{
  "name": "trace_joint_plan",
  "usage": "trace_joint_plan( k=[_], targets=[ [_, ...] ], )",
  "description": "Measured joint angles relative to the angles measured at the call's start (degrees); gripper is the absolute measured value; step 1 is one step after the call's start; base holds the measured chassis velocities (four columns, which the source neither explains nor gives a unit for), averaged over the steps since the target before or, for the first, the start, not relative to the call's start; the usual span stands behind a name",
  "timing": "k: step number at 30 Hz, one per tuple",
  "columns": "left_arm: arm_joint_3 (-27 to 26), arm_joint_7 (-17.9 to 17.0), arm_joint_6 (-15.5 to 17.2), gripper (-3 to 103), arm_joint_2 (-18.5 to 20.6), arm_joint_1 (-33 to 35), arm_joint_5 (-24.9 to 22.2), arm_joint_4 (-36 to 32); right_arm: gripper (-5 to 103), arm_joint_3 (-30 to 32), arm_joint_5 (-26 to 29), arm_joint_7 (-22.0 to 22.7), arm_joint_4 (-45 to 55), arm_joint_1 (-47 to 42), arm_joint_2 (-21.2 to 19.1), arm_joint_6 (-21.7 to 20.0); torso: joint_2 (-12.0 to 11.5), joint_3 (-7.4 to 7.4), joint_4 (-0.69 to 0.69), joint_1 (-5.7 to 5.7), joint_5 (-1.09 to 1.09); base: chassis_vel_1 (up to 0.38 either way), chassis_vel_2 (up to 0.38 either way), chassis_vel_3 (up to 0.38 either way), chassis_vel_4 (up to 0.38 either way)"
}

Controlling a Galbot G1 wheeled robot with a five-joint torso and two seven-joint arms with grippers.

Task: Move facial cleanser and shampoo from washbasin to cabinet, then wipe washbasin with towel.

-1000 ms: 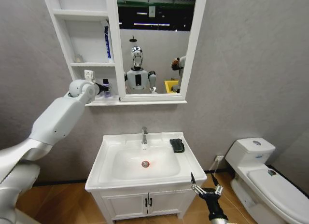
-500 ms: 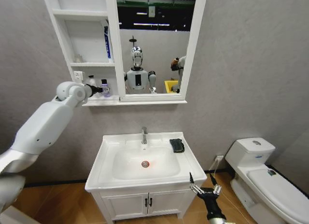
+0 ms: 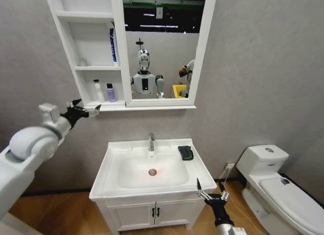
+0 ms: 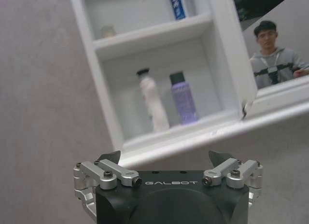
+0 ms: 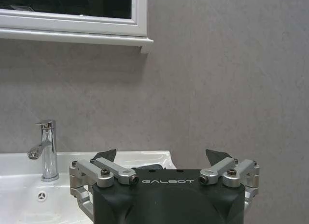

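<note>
— What is the biggest thing here, and where does everything sit around it?

— The cabinet (image 3: pixel 96 52) hangs on the grey wall, white, with three open shelves beside a tall mirror (image 3: pixel 162 42). Directly below the cabinet stands the washbasin (image 3: pixel 152 169), a white top with an oval bowl, a chrome faucet (image 3: pixel 151 142) at its back edge and a round drain (image 3: pixel 152 171) in the middle.

— And the bottles?

— Both stand upright in the cabinet's lowest shelf, side by side: a white facial cleanser (image 3: pixel 97 91) with a dark cap and a purple shampoo (image 3: pixel 110 93) just beside it, on the mirror side. A blue tube (image 3: pixel 113 44) leans in the shelf above them.

— Is the towel near the cabinet?

— No, well below it. The towel (image 3: pixel 186 152), dark and folded, lies on the washbasin's rim, to the right of the faucet.

— What about the arms?

— The left tool (image 3: pixel 83 111) hangs in the air just outside the cabinet's lower left corner, its fingers spread apart and holding nothing; the left wrist view looks past them up at the two bottles. The right tool (image 3: pixel 211 196) sits low, far beneath the cabinet, just off the washbasin's front right corner, fingers likewise spread and empty.
</note>
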Motion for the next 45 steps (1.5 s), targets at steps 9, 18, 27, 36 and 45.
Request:
trace_joint_plan(
  k=[9, 18, 27, 36, 45],
  targets=[
    [-15.2, 7.1, -2.8, 100, -29.2, 30.5, 13.8, -14.0, 100, 0.2, 6.0, -1.3, -1.0, 6.3, -2.7, -6.3, 0.0, 0.0, 0.03, -0.02, 0.03, 0.0, 0.0, 0.0, 0.0],
    [-8.0, 12.0, -9.2, 100, -44.3, 39.2, 25.6, -18.8, 100, 1.1, 6.5, -1.2, 1.1, 9.1, -3.0, -11.7, 0.0, 0.01, -0.02, 0.0, 0.01, 0.0, 0.0, 0.0, 0.0],
    [-6.7, 12.3, -9.6, 100, -43.2, 39.5, 27.2, -18.7, 100, 0.7, 7.6, 0.5, 1.7, 10.2, -3.5, -11.5, 0.0, 0.01, 0.02, 0.0, 0.0, 0.0, 0.0, 0.0, 0.0],
    [-6.7, 12.2, -9.5, 100, -42.9, 39.2, 26.9, -18.5, 100, 0.9, 13.4, 2.3, -2.4, 14.7, -5.2, -12.2, 0.0, 0.01, 0.03, 0.0, -0.01, 0.0, 0.0, 0.0, 0.0],
    [-6.6, 12.1, -9.4, 100, -42.7, 39.0, 26.7, -18.4, 100, -0.2, 14.1, 1.9, -6.2, 17.1, -6.3, -14.2, 0.0, 0.01, 0.03, 0.0, -0.01, -0.008, 0.005, 0.006, -0.012]
  ],
)
